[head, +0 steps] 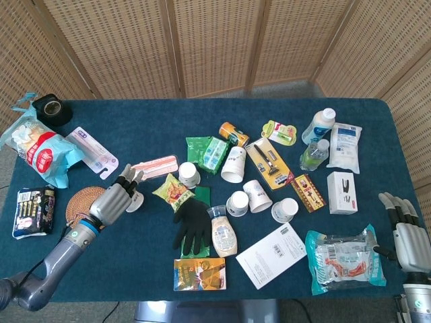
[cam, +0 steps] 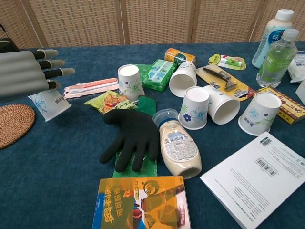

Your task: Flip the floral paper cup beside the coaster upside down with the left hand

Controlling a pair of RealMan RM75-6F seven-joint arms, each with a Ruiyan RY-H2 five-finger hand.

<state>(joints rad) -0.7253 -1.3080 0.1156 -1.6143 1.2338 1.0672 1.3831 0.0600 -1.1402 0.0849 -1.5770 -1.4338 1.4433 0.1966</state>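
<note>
The floral paper cup (cam: 50, 102) hangs under my left hand (cam: 26, 71), tilted, with its wide mouth facing down toward the blue cloth. The hand's fingers (cam: 52, 62) stretch out straight over the cup's top, and the thumb is hidden. In the head view the left hand (head: 114, 200) covers most of the cup (head: 135, 201), just right of the round woven coaster (head: 78, 204). The coaster (cam: 12, 125) lies bare at the left edge of the chest view. My right hand (head: 406, 232) hovers over the table's right edge, fingers apart and holding nothing.
A pink toothbrush pack (cam: 90, 87) and a snack packet (cam: 107, 101) lie just right of the cup. A black glove (cam: 131, 136), a sauce bottle (cam: 178, 148) and several other paper cups (cam: 195, 107) crowd the middle. A chip bag (head: 37, 148) sits far left.
</note>
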